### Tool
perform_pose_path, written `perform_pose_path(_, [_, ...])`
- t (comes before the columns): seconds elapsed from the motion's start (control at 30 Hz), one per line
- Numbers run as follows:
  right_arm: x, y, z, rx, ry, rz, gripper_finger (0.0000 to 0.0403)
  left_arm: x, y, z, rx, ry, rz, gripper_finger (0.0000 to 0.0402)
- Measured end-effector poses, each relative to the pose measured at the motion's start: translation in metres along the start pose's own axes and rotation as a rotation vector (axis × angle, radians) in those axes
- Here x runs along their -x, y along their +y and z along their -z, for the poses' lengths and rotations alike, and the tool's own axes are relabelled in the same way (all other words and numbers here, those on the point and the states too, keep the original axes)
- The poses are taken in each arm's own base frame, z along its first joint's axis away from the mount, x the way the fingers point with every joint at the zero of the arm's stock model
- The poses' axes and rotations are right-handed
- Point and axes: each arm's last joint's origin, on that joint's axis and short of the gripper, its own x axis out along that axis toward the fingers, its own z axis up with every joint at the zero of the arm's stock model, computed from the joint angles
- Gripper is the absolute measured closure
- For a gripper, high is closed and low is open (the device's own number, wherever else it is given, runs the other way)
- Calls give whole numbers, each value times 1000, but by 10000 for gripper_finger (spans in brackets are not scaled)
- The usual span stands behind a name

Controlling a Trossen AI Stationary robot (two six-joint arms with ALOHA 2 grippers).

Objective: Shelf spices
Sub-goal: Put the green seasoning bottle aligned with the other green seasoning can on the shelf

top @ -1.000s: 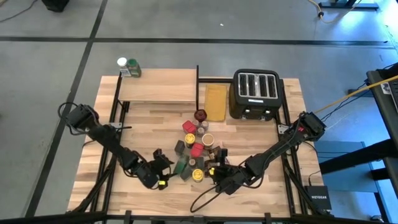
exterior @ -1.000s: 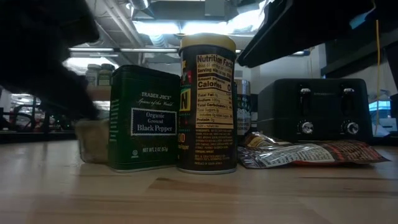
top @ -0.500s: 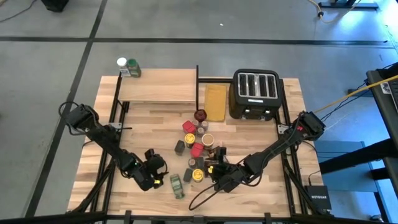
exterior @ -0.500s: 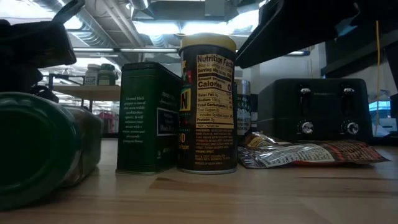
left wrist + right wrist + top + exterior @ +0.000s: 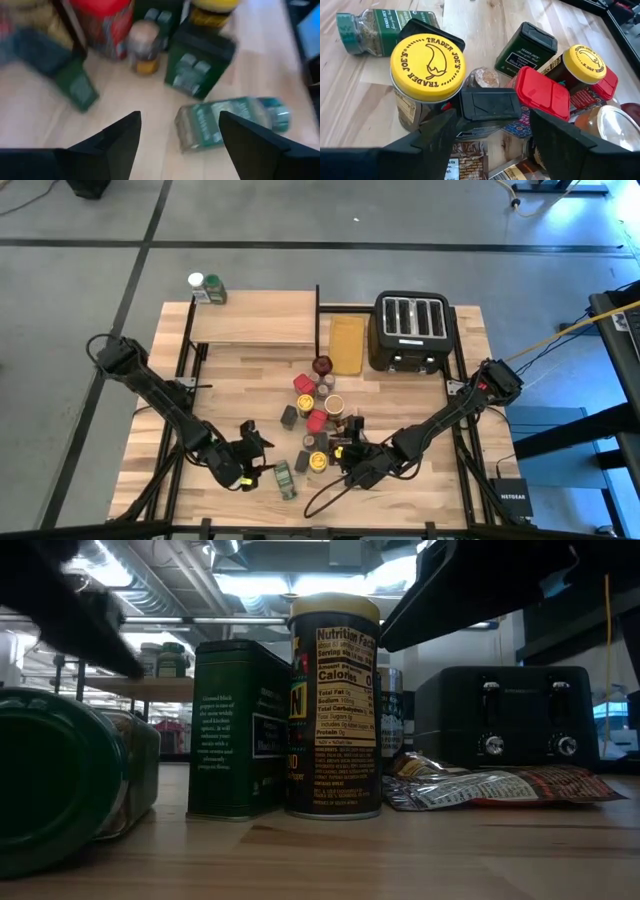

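Fingers spread and empty on both sides of our spice pile.
Left gripper hovers beside the toppled green-lidded jar, right gripper over the yellow-lidded jar; the lying jar is flat-sided and unlikely to roll across the surface.

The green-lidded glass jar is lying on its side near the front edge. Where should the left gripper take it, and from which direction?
Probably across the labelled middle of the green-lidded jar, coming straight down from above. It lies on its side, apart from the other spices, so both flat flanks look free. The left gripper is open right beside it.
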Motion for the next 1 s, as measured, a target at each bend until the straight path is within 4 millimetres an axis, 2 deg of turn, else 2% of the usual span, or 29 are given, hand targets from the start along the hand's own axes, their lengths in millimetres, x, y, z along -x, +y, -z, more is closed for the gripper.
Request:
perform_pose_path(0.17, [0, 0, 0, -9, 0, -2, 144, 4, 0, -21, -49, -50, 17, 139])
perform_pose_path(0.37, [0, 0, -1, -15, -4, -5, 144, -13, 8, -38, -108, 68, 149, 139])
perform_pose_path(0.47, [0, 0, -1, -15, -4, -5, 144, -19, 8, -50, -195, 82, 179, 139])
perform_pose_path(0.6, [0, 0, -1, -18, -3, -5, 144, -22, -3, -67, -363, 71, 222, 139])
perform_pose_path(0.8, [0, 0, 0, -12, 3, -4, 144, -38, -7, -71, -566, 300, 204, 139])
perform_pose_path(1.0, [0, 0, 0, -9, 4, -4, 144, -41, -14, -73, -641, 334, 289, 139])
